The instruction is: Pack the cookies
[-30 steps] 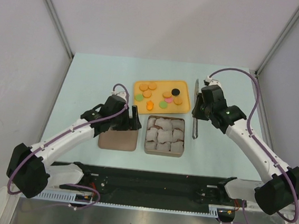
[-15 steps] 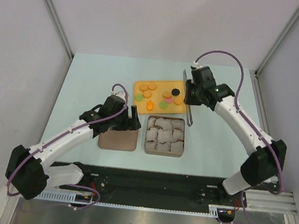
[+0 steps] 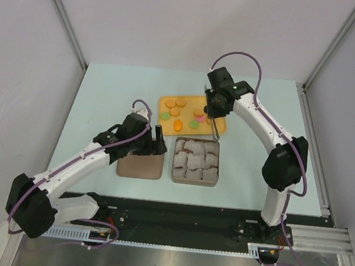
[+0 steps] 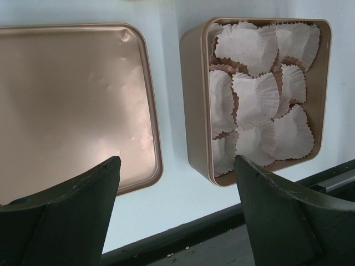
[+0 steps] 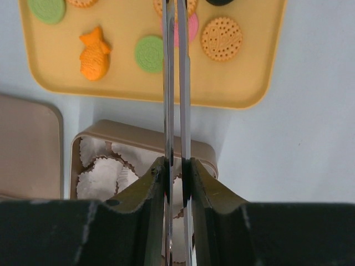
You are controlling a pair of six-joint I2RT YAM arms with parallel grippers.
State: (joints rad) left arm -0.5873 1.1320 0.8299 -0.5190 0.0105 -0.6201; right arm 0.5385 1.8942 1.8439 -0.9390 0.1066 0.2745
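Swinging in from the right side of the desk (image 3: pixel 105 101), the right arm (image 3: pixel 260 125) now reaches over the yellow tray (image 5: pixel 249 72), where a second ago it hung beyond the tray's right edge; the left arm (image 3: pixel 80 161) has not shifted. From its base at the near right, the right arm rises to a bent elbow, and the forearm stretches far and left, so the wrist hangs above the tray's right end. Its right jaws are closed tight on a pair of slim metal tongs (image 5: pixel 176 83), whose two blades lie almost together. In the overhead view the tongs (image 3: pixel 216 129) slant from the wrist toward the tray's near right corner, close to the far rim of the tin (image 3: pixel 193 182). In the wrist view they cross a pink cookie (image 5: pixel 192 29) and run off the top of the picture, so their ends cannot be seen. The cookies (image 3: pixel 175 111) all lie on the tray: a dotted orange disc (image 5: pixel 222 37), a green one (image 5: pixel 150 54), an orange fish shape (image 5: pixel 94 54) and others beyond. None sits in the tin (image 4: pixel 191 100), which holds only crumpled white paper cups (image 4: pixel 255 100). The left arm stretches low from the near left, its forearm angled toward the middle. Its left jaws stand wide apart and hold nothing, poised above the gap between the tin and the flat lid (image 4: pixel 72 100) lying just to its left.
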